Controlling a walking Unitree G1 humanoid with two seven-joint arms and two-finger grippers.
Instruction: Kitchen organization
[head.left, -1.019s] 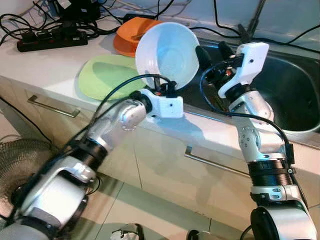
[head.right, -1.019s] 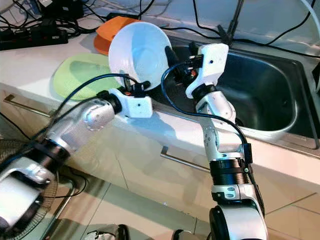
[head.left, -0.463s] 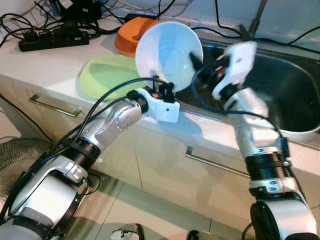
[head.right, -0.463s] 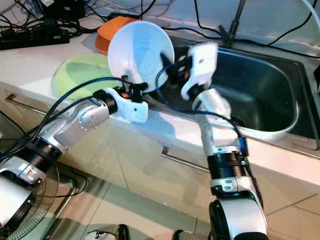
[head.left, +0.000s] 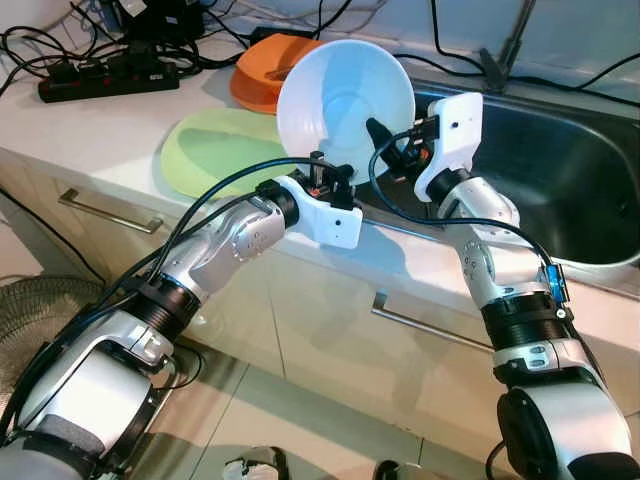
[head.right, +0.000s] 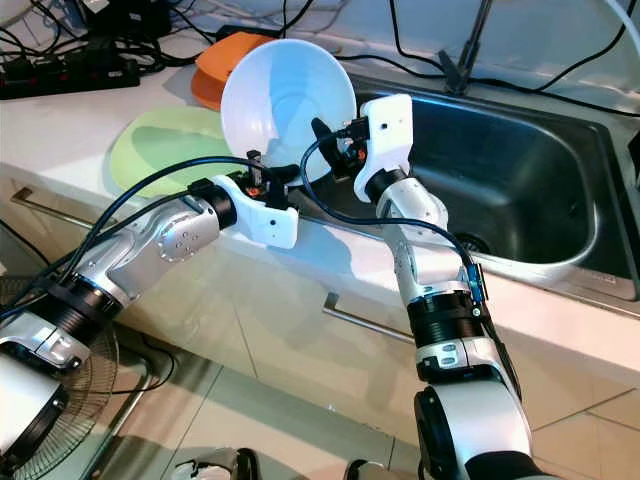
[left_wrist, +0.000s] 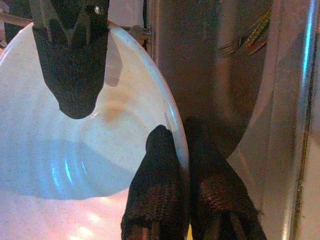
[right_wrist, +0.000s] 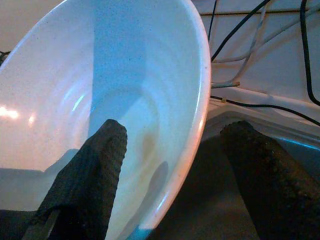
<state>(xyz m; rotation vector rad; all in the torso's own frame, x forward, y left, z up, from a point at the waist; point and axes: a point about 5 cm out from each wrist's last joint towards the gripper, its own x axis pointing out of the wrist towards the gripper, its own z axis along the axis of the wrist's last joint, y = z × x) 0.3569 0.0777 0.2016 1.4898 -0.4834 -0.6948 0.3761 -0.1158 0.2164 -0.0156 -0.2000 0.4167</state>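
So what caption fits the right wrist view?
Open right end effector straddling the rim of the white bowl.

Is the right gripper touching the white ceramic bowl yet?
Cannot tell. In the right wrist view the right gripper straddles the white ceramic bowl rim, fingers spread; contact is unclear.

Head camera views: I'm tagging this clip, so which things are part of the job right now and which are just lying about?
In the job:
white bowl
left gripper, pinching its rim
right gripper, open astride the rim
sink

Lying about:
green plate
orange dish
power strip
fan
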